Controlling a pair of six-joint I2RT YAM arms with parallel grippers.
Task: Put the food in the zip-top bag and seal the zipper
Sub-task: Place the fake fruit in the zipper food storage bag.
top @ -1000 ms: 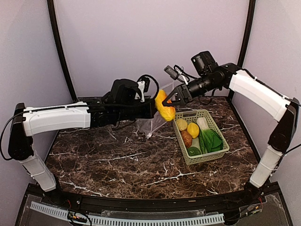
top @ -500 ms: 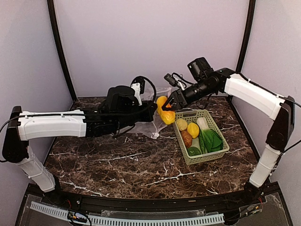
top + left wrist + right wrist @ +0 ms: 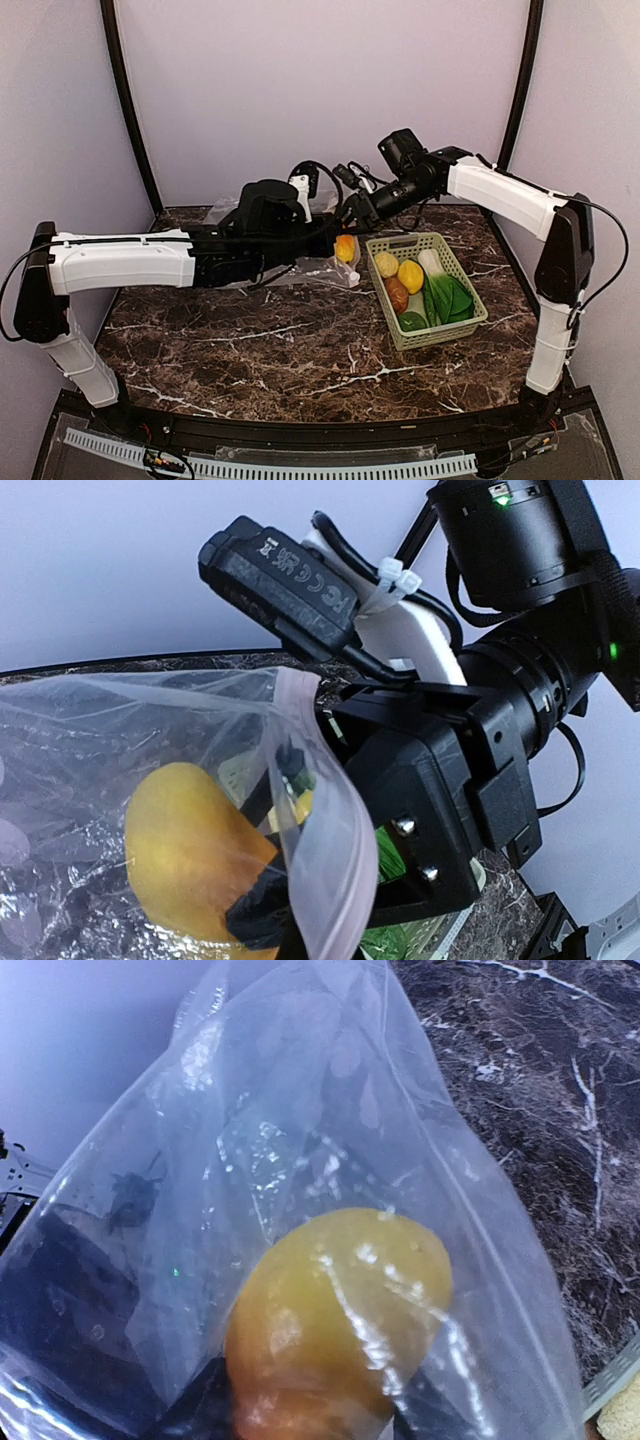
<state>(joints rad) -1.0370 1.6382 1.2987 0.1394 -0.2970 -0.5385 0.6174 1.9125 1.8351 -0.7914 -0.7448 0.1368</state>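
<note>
The clear zip-top bag hangs low over the table at the back centre. My left gripper is shut on its mouth edge, where the pinkish zipper curls in the left wrist view. My right gripper reaches into the bag's mouth and holds the orange piece. The orange piece is inside the bag in both wrist views. My right gripper's dark fingers show at its sides. The rest of the food lies in the basket: lemon, potato, bok choy, green pepper.
The light-green lattice basket stands right of centre, close beside the bag. The right arm's black wrist body is pressed close to the bag's mouth. Dark marble table, grey walls behind.
My right gripper has moved down. The orange piece has gone from above the bag's mouth into the bag, and the bag has dropped toward the table.
</note>
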